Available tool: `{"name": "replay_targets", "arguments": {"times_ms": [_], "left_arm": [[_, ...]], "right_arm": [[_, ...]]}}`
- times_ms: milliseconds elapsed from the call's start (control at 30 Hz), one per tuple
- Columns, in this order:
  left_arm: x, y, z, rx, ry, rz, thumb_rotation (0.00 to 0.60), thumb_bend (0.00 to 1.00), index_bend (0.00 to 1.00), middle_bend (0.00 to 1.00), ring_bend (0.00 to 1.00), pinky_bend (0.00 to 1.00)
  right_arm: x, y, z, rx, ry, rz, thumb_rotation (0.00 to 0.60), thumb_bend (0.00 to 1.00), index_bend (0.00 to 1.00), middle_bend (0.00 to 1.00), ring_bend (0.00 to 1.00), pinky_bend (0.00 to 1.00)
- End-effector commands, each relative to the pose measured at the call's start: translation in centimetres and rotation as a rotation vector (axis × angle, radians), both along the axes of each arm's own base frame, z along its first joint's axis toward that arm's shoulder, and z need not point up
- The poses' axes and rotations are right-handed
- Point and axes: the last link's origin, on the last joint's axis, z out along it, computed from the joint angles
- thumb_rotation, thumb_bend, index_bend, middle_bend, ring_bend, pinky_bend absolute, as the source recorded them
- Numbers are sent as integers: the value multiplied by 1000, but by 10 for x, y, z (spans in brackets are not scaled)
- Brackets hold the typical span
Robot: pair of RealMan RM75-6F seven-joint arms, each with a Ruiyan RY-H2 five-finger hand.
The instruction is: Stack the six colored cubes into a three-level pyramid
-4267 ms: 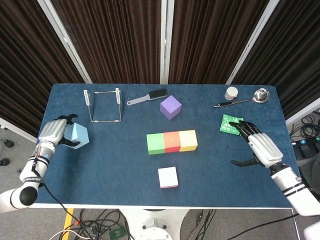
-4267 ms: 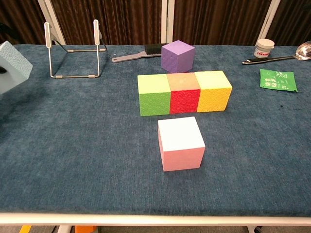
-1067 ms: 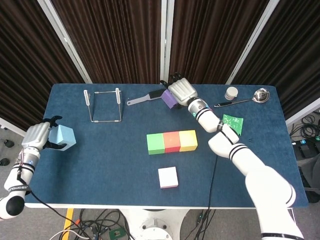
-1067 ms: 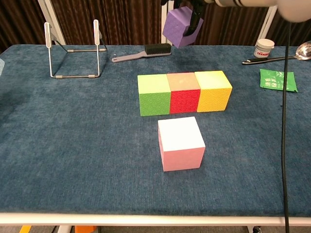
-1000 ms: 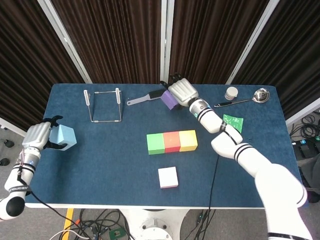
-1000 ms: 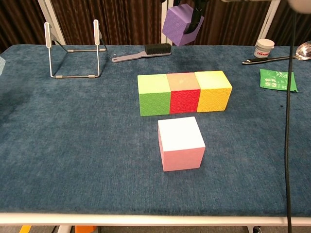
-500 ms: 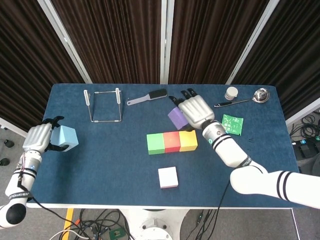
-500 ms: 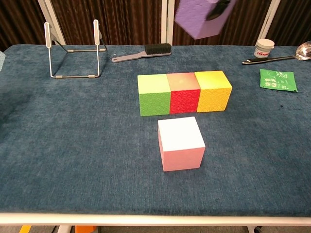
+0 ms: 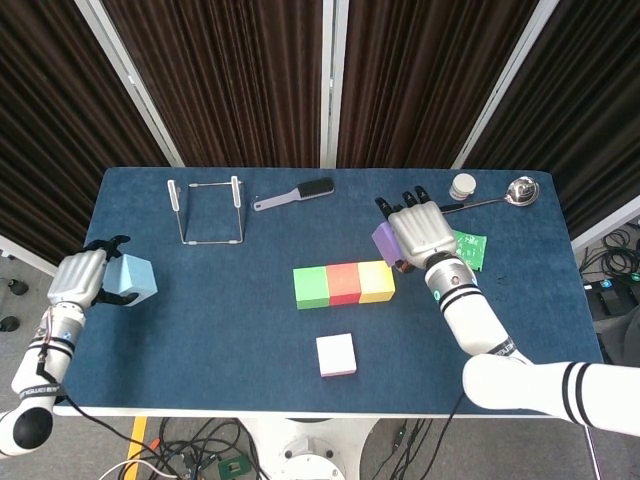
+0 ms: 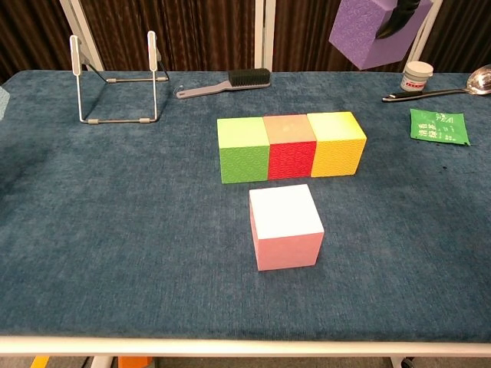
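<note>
Base row, frame centre: green cube [image 9: 311, 286], red cube [image 9: 343, 283], yellow cube [image 9: 376, 280] touching in a line, likely the bottom level
Pink cube [image 9: 336, 354], lower centre – loose, apart from the row
Purple cube [image 9: 386, 241], right of centre – right hand [image 9: 424, 233] clamped on it, raised over the row's yellow end, presumably for the second level; fingers mostly cut off in the chest view
Blue cube [image 9: 130, 277], far left – left hand [image 9: 78, 277] curled round it, at the table [image 9: 220, 330] edge; contact underneath hidden
</note>
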Motion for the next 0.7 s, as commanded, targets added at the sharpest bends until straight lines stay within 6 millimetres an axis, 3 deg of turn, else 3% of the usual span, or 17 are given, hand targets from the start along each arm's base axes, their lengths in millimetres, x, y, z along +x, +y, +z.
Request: {"name": "replay_targets", "arguments": {"times_ms": [33, 367, 700], "left_arm": [[-3, -1, 0, -4, 2, 8, 600, 206, 143, 462, 119, 210], [-5, -1, -2, -17, 15, -6, 600, 206, 143, 462, 119, 210], [-10, -3, -2, -23, 15, -5, 600, 206, 143, 463, 119, 209]], "right_arm": [[-3, -1, -9, 18, -18, -35, 600, 122, 0, 519, 88, 0], [14, 13, -12, 43, -14, -132, 600, 101, 0, 532, 104, 0], [26, 19, -34, 6, 11, -218, 600, 101, 0, 535, 105, 0]]}}
